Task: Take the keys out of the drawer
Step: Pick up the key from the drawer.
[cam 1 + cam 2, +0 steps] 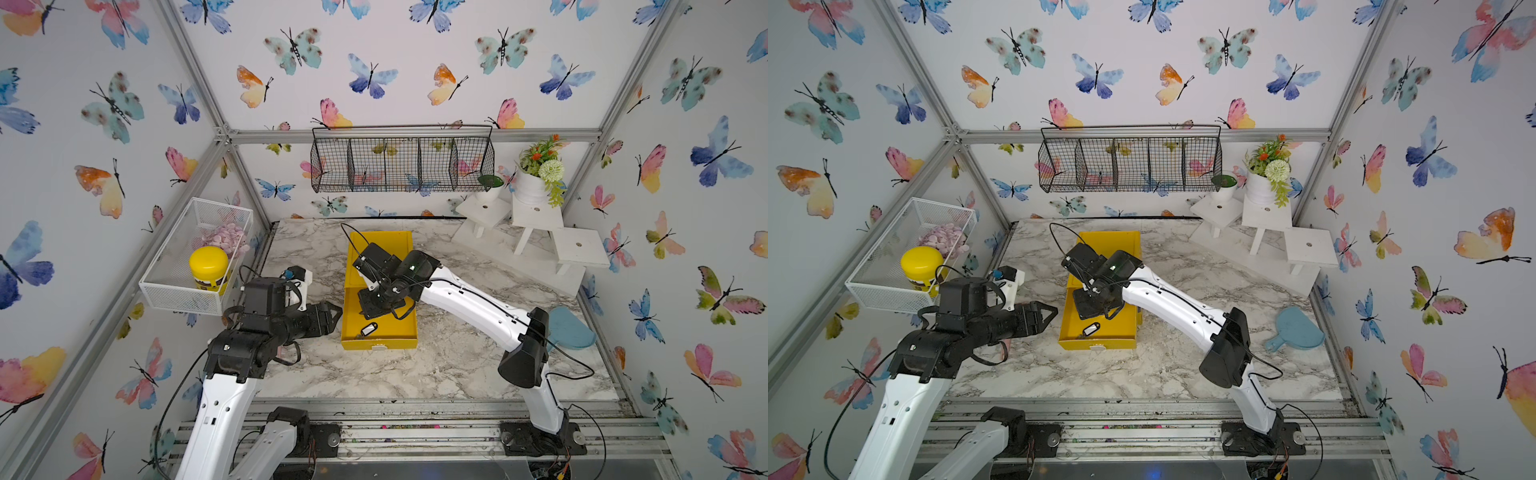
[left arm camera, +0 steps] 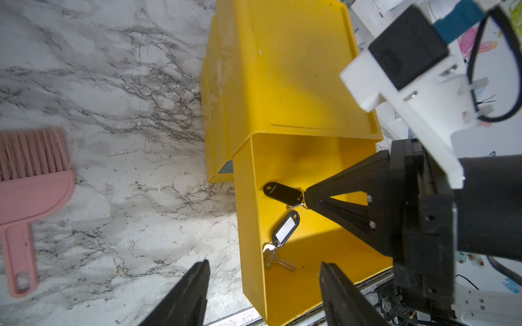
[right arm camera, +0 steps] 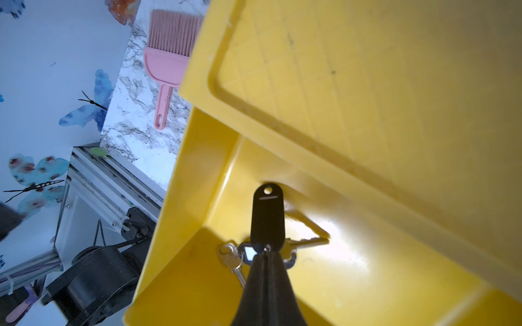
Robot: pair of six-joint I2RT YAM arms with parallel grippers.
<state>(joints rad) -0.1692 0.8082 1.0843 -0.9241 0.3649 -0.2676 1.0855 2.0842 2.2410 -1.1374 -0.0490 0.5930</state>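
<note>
A yellow drawer (image 1: 401, 332) stands pulled out of its yellow case (image 1: 382, 245) toward the table's front. My right gripper (image 3: 265, 250) reaches down into it and is shut on the ring end of the keys with the black tag (image 3: 267, 217); that tag (image 2: 282, 193) sticks out past the tip of the right gripper (image 2: 307, 197). A brass key (image 3: 308, 241) shows beside it. A second bunch of keys, its tag (image 2: 285, 230) bearing a white label, lies loose near the drawer's front in both top views (image 1: 369, 329) (image 1: 1091, 329). My left gripper (image 1: 334, 316) hangs open just left of the drawer, holding nothing.
A pink brush (image 2: 31, 169) lies on the marble left of the drawer. A blue dustpan (image 1: 571, 328) sits at the right edge. A white mesh basket (image 1: 166, 286) with a yellow jar hangs at left. White stands (image 1: 536, 216) with plants fill the back right.
</note>
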